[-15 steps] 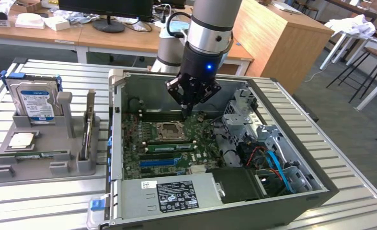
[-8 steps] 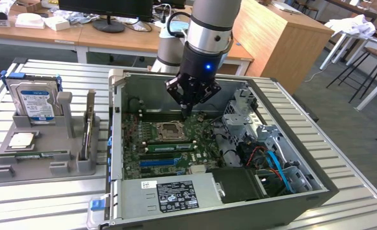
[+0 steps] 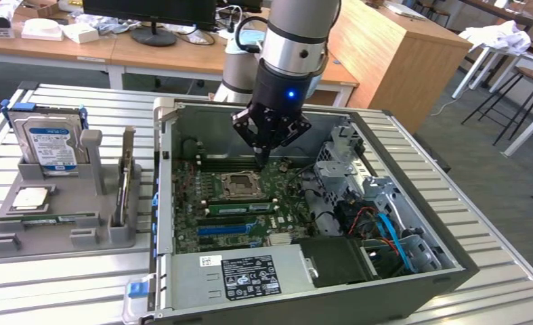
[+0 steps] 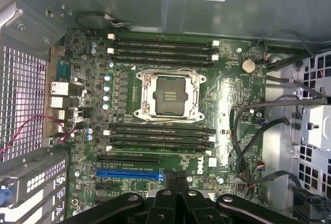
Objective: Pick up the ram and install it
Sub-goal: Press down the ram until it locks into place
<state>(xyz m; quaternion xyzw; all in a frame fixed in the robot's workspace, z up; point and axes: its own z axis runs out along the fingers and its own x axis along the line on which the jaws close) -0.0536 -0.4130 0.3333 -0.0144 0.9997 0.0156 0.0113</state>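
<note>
I've got the gripper (image 3: pixel 263 161) hanging inside the open computer case (image 3: pixel 411 189), fingers pressed together and nothing pinched between them, tips well above the motherboard (image 3: pixel 248 203) near the empty CPU socket (image 4: pixel 169 95). The ram (image 3: pixel 124 177) stands on edge in the grey holder (image 3: pixel 58 223) outside the case, well apart from my gripper, toward the exterior view's left, beside the hard drive (image 3: pixel 49 145).

Empty shut hand (image 3: pixel 263 161) well above the open computer case's (image 3: pixel 429 223) motherboard (image 3: pixel 239 203)
</note>
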